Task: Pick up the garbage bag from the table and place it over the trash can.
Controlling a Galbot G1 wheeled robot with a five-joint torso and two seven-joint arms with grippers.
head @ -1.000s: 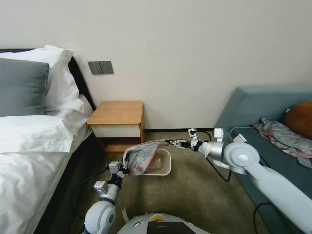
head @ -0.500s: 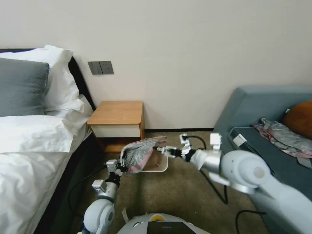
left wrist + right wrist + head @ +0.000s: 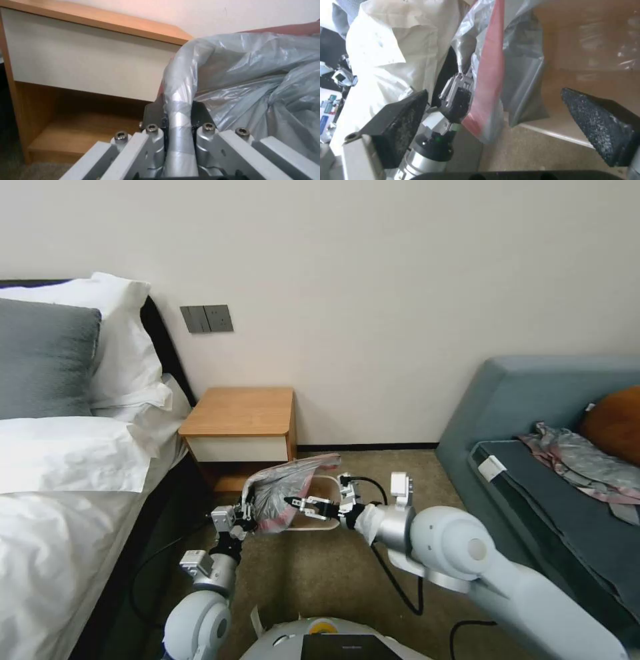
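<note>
The garbage bag (image 3: 283, 488), crinkly grey plastic with a pink rim band, hangs over the left part of the cream trash can (image 3: 325, 521) on the carpet. My left gripper (image 3: 248, 511) is shut on the bag's near left edge; the left wrist view shows the plastic (image 3: 250, 82) pinched between its fingers (image 3: 156, 140). My right gripper (image 3: 293, 502) is open in front of the bag. In its wrist view the black pads (image 3: 400, 125) stand wide apart around the pink band (image 3: 490, 75) without touching it. The table (image 3: 240, 413) stands behind, its top bare.
A bed with white bedding (image 3: 60, 467) lies along the left, close to my left arm. A blue-grey sofa (image 3: 533, 447) with another grey and pink plastic bag is at the right. Open carpet (image 3: 320, 580) lies before the bin. A black cable (image 3: 393, 580) trails under my right arm.
My right gripper has swung left and toward me, from the bag's far right edge to the front of the bag. The bag has bunched leftward, and my left gripper has shifted slightly left.
</note>
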